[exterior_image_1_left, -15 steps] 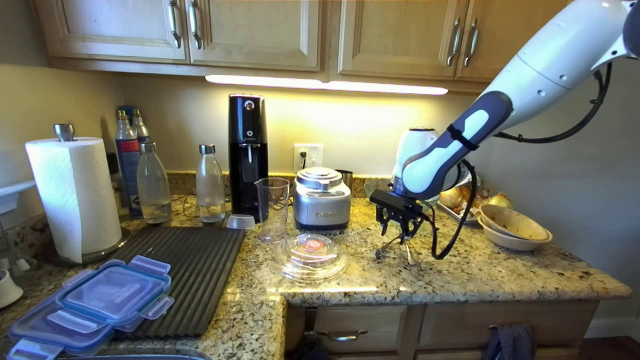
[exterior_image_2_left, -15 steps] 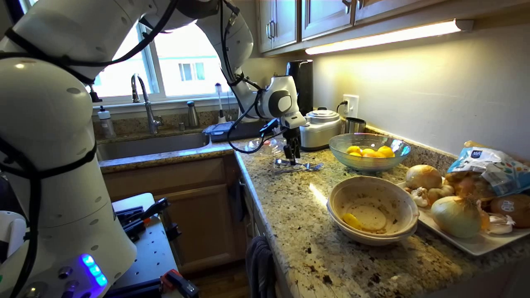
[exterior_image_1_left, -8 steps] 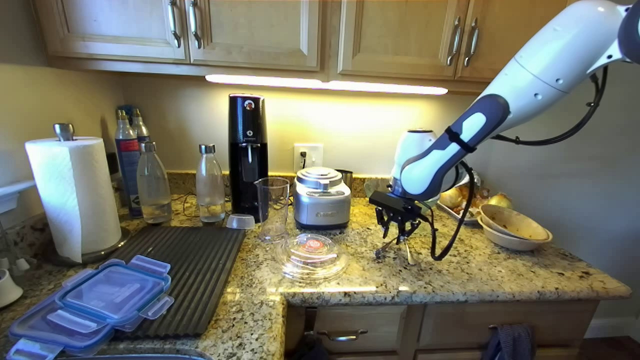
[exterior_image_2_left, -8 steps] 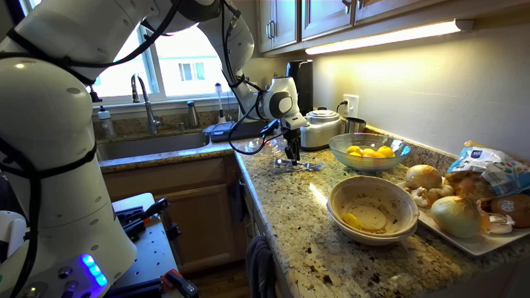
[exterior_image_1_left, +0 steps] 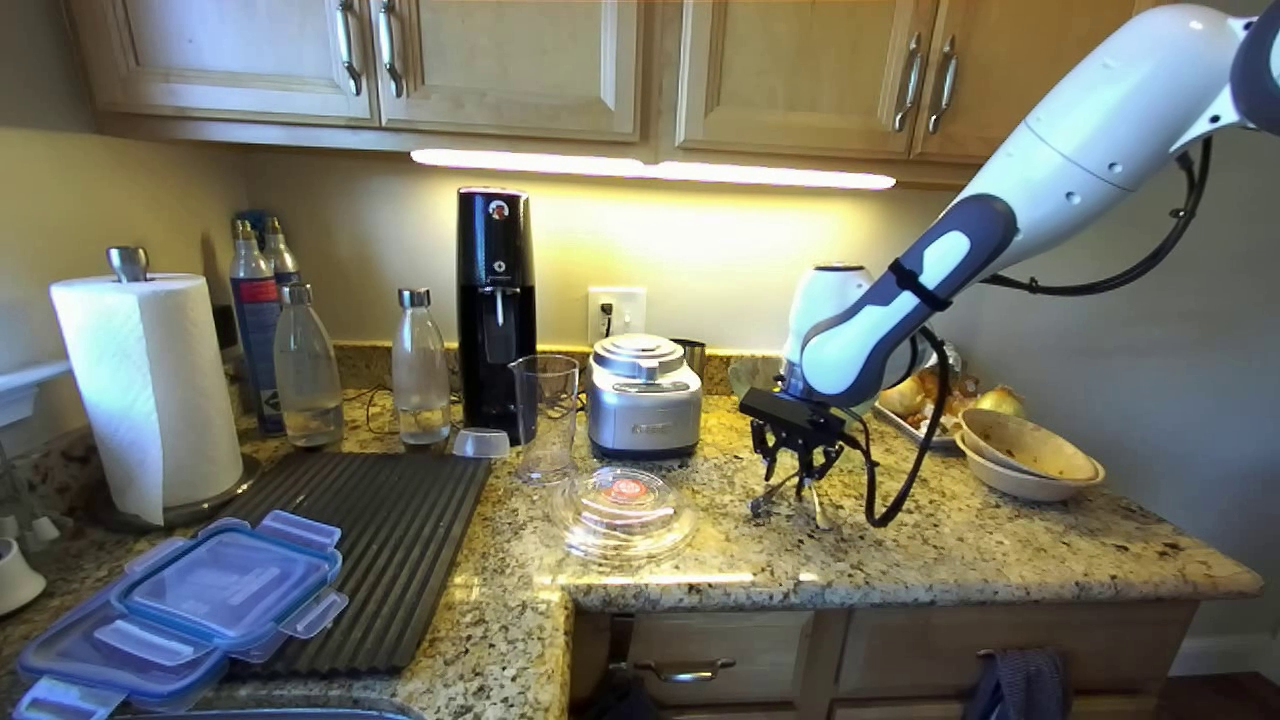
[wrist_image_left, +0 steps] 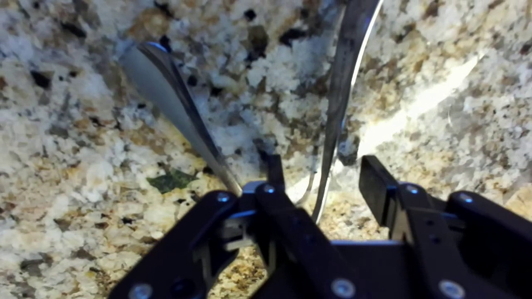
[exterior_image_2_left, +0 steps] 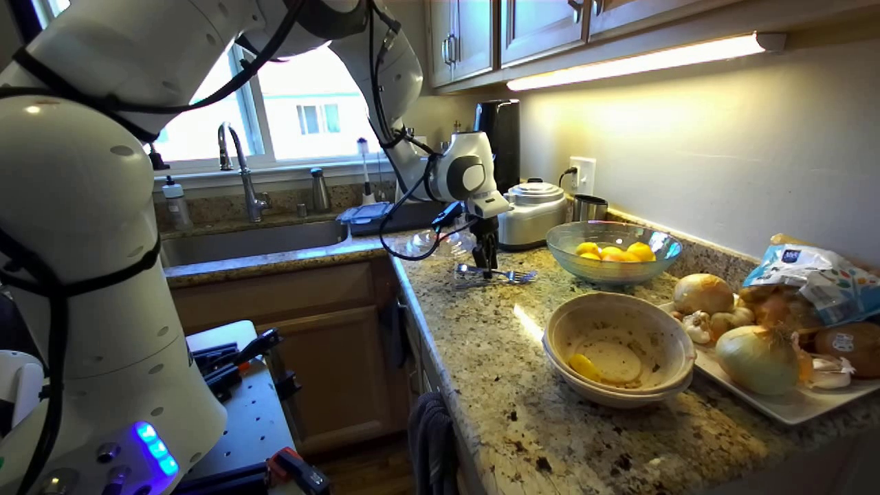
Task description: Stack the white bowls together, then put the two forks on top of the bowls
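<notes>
The two white bowls are nested at the counter's right end in an exterior view, the upper bowl (exterior_image_1_left: 1035, 440) tilted inside the lower bowl (exterior_image_1_left: 1025, 486). The upper bowl (exterior_image_2_left: 619, 323) and lower bowl (exterior_image_2_left: 622, 397) also show in an exterior view, with a yellow scrap in the upper one. Two silvery forks lie on the counter under my gripper (exterior_image_2_left: 487, 267). In the wrist view my gripper (wrist_image_left: 322, 170) is open. One fork (wrist_image_left: 338, 95) runs between the fingers without visible contact. The other fork (wrist_image_left: 178, 99) lies left of the left finger, its near end hidden behind it.
A clear glass dish (exterior_image_1_left: 625, 515) lies beside the forks. A glass bowl of yellow fruit (exterior_image_2_left: 612, 271), a plate (exterior_image_2_left: 784, 411) with onions and garlic, and a silver appliance (exterior_image_1_left: 645, 410) stand toward the wall. The counter's front edge is near the forks.
My gripper has come down slightly over the forks. It stays open. The forks and bowls have not visibly moved.
</notes>
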